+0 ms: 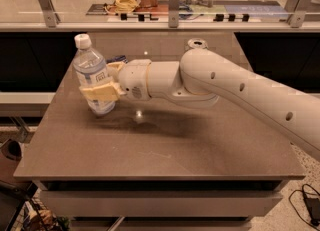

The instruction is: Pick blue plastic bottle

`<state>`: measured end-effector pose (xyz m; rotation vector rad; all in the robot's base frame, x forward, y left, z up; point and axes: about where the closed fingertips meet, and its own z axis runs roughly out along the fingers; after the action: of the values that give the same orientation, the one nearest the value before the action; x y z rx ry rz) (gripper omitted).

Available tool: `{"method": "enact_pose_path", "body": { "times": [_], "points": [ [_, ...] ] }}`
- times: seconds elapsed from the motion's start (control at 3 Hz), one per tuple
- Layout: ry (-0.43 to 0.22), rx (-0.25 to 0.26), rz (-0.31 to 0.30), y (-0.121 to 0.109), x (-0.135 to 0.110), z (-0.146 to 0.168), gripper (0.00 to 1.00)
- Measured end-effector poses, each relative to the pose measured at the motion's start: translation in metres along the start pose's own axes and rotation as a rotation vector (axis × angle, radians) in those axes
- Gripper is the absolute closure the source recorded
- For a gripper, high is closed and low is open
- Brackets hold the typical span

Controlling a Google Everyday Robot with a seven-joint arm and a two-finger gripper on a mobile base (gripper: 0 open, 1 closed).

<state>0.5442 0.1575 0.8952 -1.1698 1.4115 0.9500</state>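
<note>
The blue plastic bottle (89, 64) is clear, with a white cap and a pale blue-and-white label. It stands near the table's left edge and tilts slightly. My gripper (96, 81) is closing on its lower half from the right. One tan finger (101, 93) crosses the front of the bottle, and the other is mostly hidden behind it. The bottle's base is on the tabletop (150, 150). The white arm (235, 87) reaches in from the right.
A silver can top (196, 43) shows behind the arm at the back of the table. A dark blue packet (118, 59) peeks out behind the gripper. A railed counter (170, 22) with cables and boxes runs behind the table.
</note>
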Motion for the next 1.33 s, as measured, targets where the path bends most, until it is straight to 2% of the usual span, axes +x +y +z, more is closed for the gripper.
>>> {"method": "enact_pose_path", "body": {
  "times": [0.33,0.67,1.33],
  "points": [
    [0.0,-0.003,-0.002,0.001,-0.001,0.001,1.0],
    [-0.004,-0.007,-0.004,0.002,-0.005,0.002,1.0],
    [-0.015,0.005,-0.084,-0.008,-0.051,-0.006,1.0]
  ]
}}
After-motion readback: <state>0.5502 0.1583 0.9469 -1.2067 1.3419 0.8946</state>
